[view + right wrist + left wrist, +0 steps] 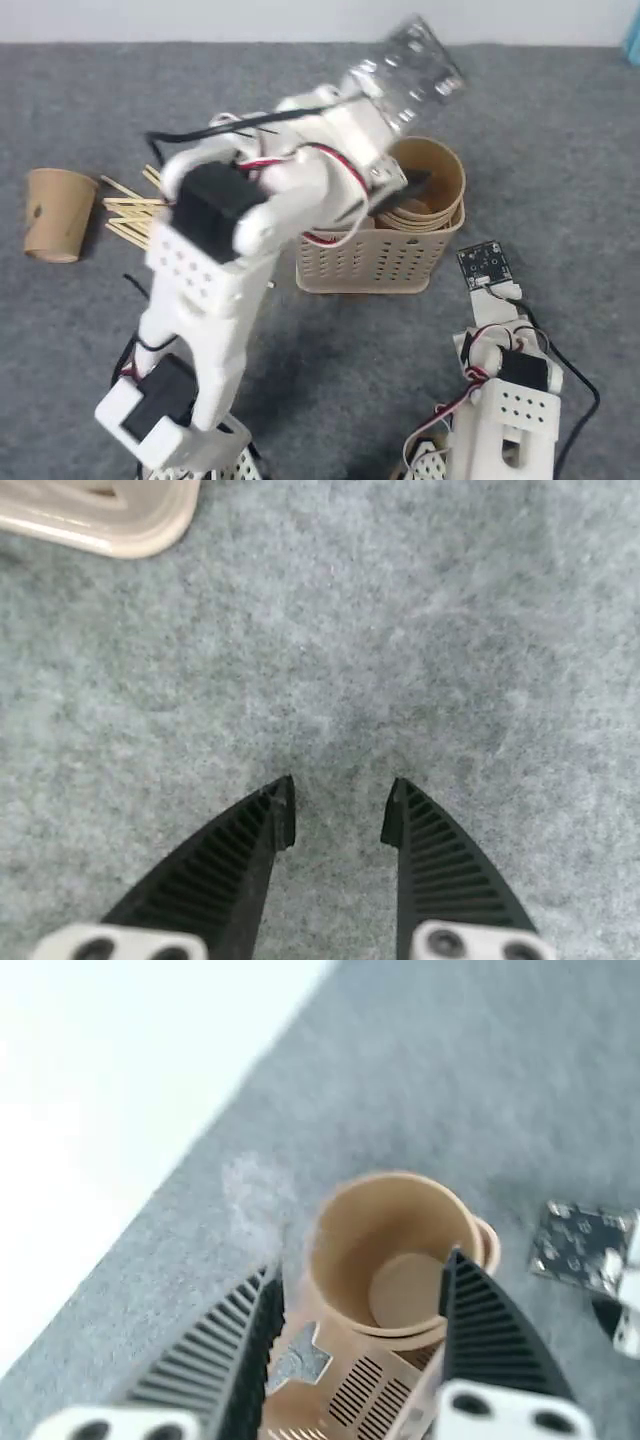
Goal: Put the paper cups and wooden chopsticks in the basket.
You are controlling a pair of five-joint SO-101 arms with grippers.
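Note:
A cream slotted basket (375,262) stands mid-table with a stack of brown paper cups (432,190) nested in its right part. My left gripper (398,188) hovers over the basket, open. In the left wrist view its fingertips (268,1285) straddle the near rim of the top cup (385,1250). Another paper cup (55,213) lies on its side at the far left. Several wooden chopsticks (130,210) lie in a loose bundle next to it. My right gripper (338,805) stands open just above bare carpet, close in front of the basket's corner (120,525).
Grey carpet covers the table, and a white wall runs along the far edge. The right arm's body (500,390) sits at the front right, its wrist board (585,1245) near the basket. The left arm (215,290) spans the middle.

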